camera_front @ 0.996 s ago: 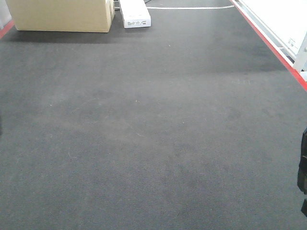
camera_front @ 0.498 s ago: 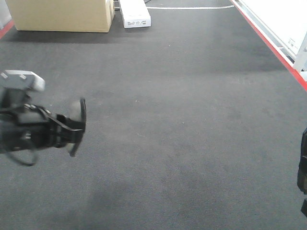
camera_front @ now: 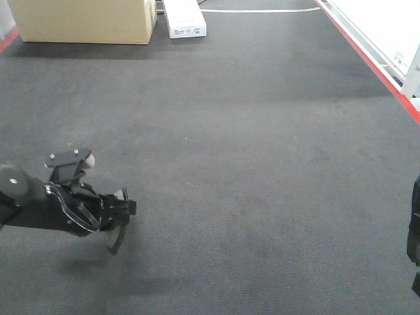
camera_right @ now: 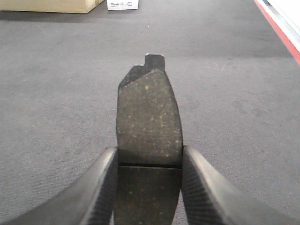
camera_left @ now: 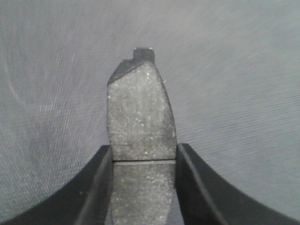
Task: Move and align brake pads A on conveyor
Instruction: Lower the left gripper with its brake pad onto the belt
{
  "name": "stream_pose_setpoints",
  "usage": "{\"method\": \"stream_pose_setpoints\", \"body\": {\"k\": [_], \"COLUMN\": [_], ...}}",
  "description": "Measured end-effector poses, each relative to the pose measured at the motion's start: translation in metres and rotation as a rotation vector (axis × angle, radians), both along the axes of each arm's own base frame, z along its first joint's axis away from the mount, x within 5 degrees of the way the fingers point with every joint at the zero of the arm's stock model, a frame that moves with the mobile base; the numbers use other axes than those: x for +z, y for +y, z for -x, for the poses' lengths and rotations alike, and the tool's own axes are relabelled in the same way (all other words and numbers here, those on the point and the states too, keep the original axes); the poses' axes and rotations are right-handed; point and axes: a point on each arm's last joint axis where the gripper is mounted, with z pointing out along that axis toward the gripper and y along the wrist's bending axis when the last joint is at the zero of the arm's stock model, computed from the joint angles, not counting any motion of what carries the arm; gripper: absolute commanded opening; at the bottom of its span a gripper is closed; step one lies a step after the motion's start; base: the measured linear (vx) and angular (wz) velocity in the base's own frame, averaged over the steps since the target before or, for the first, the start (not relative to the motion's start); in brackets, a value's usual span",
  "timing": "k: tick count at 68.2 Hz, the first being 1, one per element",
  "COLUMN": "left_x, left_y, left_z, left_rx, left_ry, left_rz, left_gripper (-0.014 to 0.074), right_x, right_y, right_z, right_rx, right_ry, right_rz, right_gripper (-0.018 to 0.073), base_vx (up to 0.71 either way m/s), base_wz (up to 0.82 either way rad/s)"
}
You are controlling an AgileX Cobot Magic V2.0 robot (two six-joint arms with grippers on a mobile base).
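One brake pad (camera_left: 140, 112) stands lengthwise up the left wrist frame, tab at top, grainy speckled face to the camera, a groove across it at the fingertips. The left hand (camera_left: 144, 149) grips its sides over the belt (camera_left: 234, 70). A second brake pad (camera_right: 149, 112) sits alike, gripped by the right hand (camera_right: 149, 152). In the front view the left hand, mid left half a second ago, is now lower left.

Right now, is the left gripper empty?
No, a pad sits clamped upright in the left gripper.
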Motion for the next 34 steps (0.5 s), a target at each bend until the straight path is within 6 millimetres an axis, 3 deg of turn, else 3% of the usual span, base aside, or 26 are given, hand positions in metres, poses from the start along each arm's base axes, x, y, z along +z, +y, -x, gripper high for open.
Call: {"method": "stream_pose_setpoints", "body": {"k": [19, 34], "left_x": [-0.017, -0.016], "left_y": [-0.002, -0.002], "left_z": [-0.001, -0.002], "left_rx": [-0.006, -0.003], "left_ry": [0.074, 0.069], "left_rz": [-0.001, -0.004], "left_gripper": [0.0088, 0.0199], "right_x": [0.0, 0.0], "right_y": [0.0, 0.0], "right_z": [0.0, 0.0], "right_rx": [0.0, 0.0], "right_ry": [0.0, 0.0], "right_rz": [0.0, 0.0], "right_gripper": [-0.0006, -0.0006], "base_vx": [0.0, 0.0], "base_wz": [0.0, 0.0]}}
